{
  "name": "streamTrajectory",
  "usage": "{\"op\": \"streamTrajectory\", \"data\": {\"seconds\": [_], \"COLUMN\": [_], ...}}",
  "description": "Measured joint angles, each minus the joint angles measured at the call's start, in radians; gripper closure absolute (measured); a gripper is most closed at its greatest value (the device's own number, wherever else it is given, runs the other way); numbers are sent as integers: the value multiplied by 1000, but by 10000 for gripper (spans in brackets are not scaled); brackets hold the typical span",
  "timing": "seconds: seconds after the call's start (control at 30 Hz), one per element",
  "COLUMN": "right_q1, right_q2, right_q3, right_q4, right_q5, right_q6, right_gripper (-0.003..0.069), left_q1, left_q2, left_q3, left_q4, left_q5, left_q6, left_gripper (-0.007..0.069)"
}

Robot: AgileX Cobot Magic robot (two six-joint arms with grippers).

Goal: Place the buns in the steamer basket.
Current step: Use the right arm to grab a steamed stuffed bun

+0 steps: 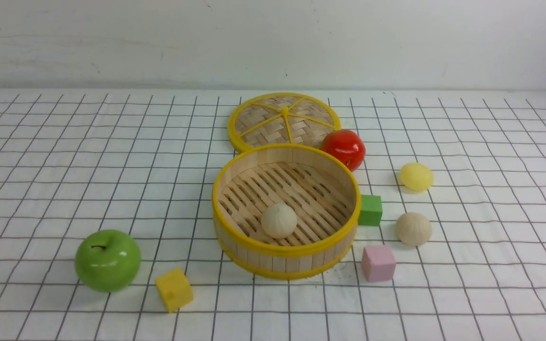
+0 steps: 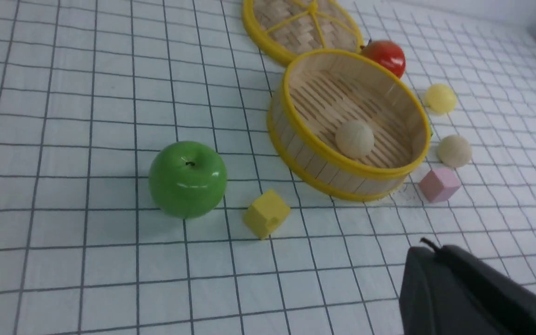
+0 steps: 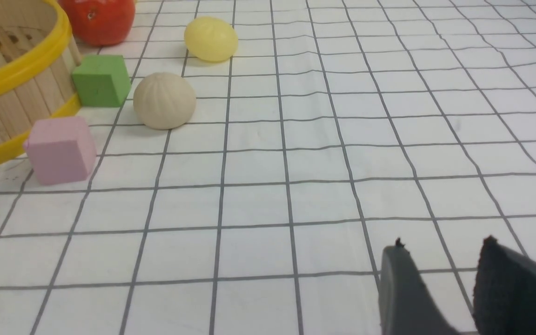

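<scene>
**One bun in the basket, two out on the bench**

One beige bun (image 1: 278, 220) is seen on the slatted floor of the steamer basket (image 1: 282, 258), toward 6 o'clock from its centre. The other two lie on the bench (image 1: 64, 142), taken from the basket in the front view: a second beige bun (image 1: 413, 228) at about 3 to 4 o'clock and the pale yellow bun (image 1: 416, 176) at about 2 to 3 o'clock, both apart from the wall.

The left jaws are shut on nothing. The right jaws are parted and empty, well short of either bun.

Several slips can be foreseen. The beige bun on the bench is flanked by a green foam cube (image 1: 370, 210), just beside the basket at 3 o'clock, and a pink foam cube (image 1: 378, 263) at 4 o'clock. Either cube could be knocked by a wide approach. Being round, a bun could be rolled away if only one jaw touches it first. The red apple (image 1: 344, 149) at 1 o'clock could be disturbed during a reach for the yellow bun. The basket could be shoved if its yellow rim is clipped on the carry-over. A bun released above the one already inside could bounce off it.

No brand, label or writing can be read anywhere.
</scene>
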Motion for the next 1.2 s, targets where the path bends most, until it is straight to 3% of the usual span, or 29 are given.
{"op": "streamTrajectory", "data": {"seconds": [0.3,0.57,0.8,0.93,1.0,1.07,1.2], "right_q1": [0,0,0,0,0,0,0], "right_q2": [0,0,0,0,0,0,0], "right_q3": [0,0,0,0,0,0,0], "right_q4": [0,0,0,0,0,0,0], "right_q5": [0,0,0,0,0,0,0], "right_q6": [0,0,0,0,0,0,0], "right_gripper": [419,419,419,419,419,419,419], "left_q1": [0,0,6,94,185,227,403], "left_q2": [-161,-161,-161,-161,-172,-181,-254], "left_q3": [285,337,358,420,473,494,605], "left_q4": [9,264,354,310,272,254,157], "left_q5": [-124,-104,-351,-532,-604,-629,-718], "left_q6": [-11,44,45,47,61,62,64], "left_gripper": [638,638,638,638,638,638,638]}}
